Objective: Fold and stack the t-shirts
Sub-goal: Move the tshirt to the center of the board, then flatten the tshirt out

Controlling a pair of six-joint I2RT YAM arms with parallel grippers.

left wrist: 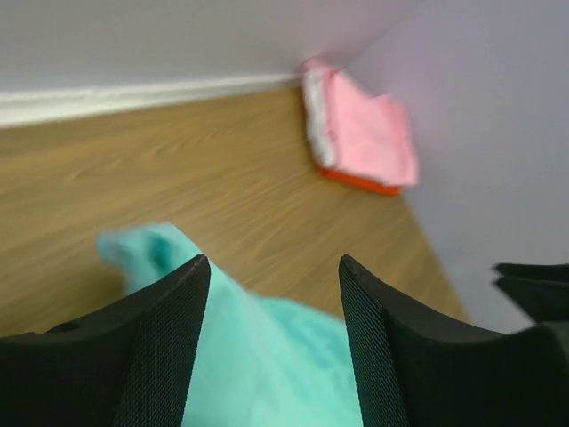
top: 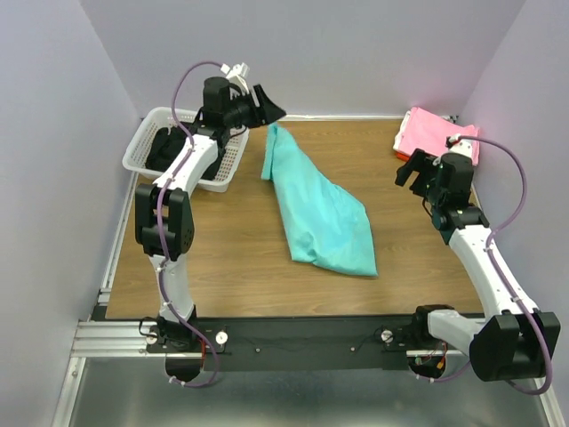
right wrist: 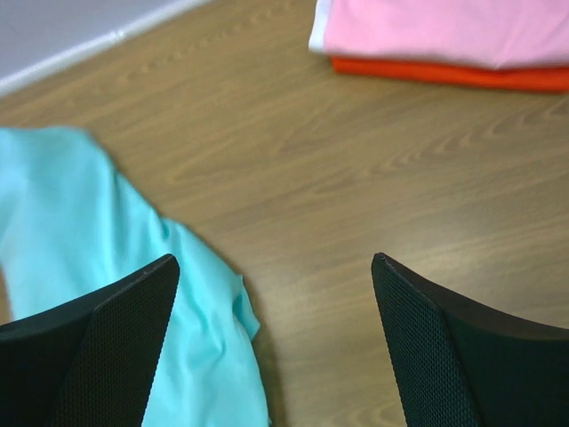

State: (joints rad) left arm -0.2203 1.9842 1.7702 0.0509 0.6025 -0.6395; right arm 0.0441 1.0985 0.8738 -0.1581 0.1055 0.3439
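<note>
Across the middle of the tabletop (top: 222, 240) the turquoise t-shirt (top: 320, 209) lies slanting from far-left to near-right, its far tip nearest the left pincer (top: 269, 107), which gapes wide and empty, like the right pincer (top: 407, 167) beside its right flank.

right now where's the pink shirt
In the top view, the pink shirt lies folded in the far right corner of the table, on top of the red-orange shirt, right of the turquoise shirt.

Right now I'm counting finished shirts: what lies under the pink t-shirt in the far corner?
A red-orange t-shirt lies under the pink t-shirt; only its front edge shows. The rest, and anything lower, is covered.
</note>
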